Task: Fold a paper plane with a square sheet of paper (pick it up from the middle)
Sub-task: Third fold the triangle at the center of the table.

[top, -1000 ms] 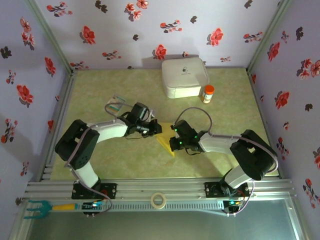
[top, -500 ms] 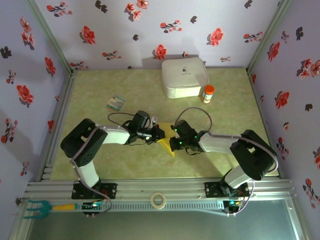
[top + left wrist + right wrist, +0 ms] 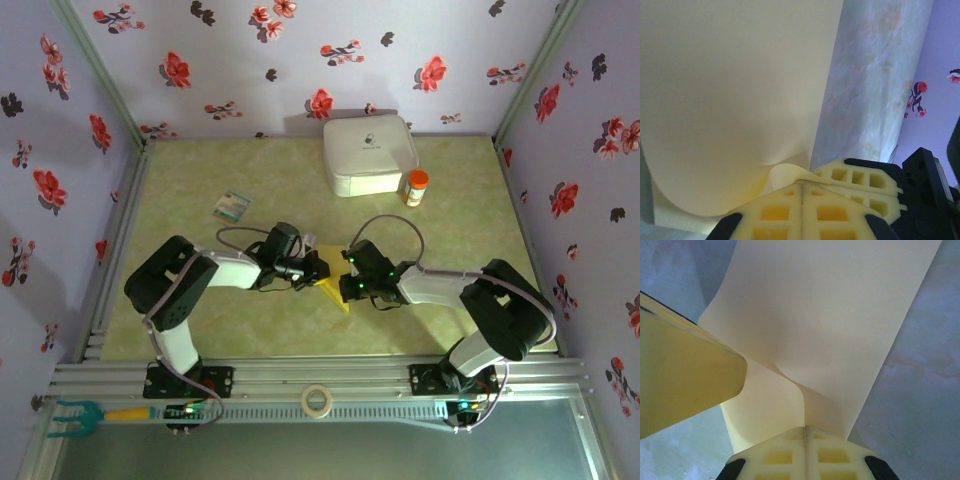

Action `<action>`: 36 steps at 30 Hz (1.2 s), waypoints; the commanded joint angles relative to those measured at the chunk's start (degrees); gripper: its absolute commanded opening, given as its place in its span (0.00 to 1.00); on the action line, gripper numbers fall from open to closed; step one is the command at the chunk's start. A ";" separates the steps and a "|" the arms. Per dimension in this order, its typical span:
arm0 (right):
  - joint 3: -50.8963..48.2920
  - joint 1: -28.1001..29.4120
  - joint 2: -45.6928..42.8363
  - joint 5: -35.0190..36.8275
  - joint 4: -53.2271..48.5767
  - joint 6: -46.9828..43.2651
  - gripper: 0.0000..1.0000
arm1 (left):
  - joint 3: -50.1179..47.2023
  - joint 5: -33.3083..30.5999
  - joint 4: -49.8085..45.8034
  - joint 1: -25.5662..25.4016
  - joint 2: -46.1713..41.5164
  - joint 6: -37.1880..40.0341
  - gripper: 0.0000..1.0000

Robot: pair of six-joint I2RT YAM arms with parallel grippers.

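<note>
The yellow sheet of paper (image 3: pixel 332 292) lies mid-table as a small pointed wedge between my two grippers. My left gripper (image 3: pixel 313 268) is shut on its left edge; in the left wrist view the jaws (image 3: pixel 802 184) meet on a curled lip of the paper (image 3: pixel 740 100). Facing it, almost touching, my right gripper (image 3: pixel 348 272) is also shut. In the right wrist view its jaws (image 3: pixel 805 429) pinch a raised ridge of the sheet (image 3: pixel 840 315), which bows upward. A left finger (image 3: pixel 685 385) shows close on the left there.
A white rounded box (image 3: pixel 368 155) stands at the back, an orange-capped bottle (image 3: pixel 416 187) beside it. A teal-and-white card (image 3: pixel 231 206) lies back left. A tape roll (image 3: pixel 317 400) and a teal tool (image 3: pixel 75 415) rest at the near rail. Flowered walls close three sides.
My left arm has swung nearer and lower, uncovering the teal-and-white card, and its gripper has closed in on the paper's left edge. The right arm has stayed still.
</note>
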 commanded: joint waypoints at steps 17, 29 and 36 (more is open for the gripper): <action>-0.11 -0.46 1.18 2.16 -2.63 0.90 0.02 | -1.29 -0.56 -1.70 -0.74 -3.37 1.65 0.00; -0.17 -0.43 1.40 2.15 -2.40 1.26 0.02 | -0.77 -0.05 -2.09 -0.83 0.84 0.84 0.00; -0.31 -0.43 1.25 2.06 -2.19 1.30 0.02 | -0.20 -0.70 -3.92 -0.78 3.08 1.08 0.00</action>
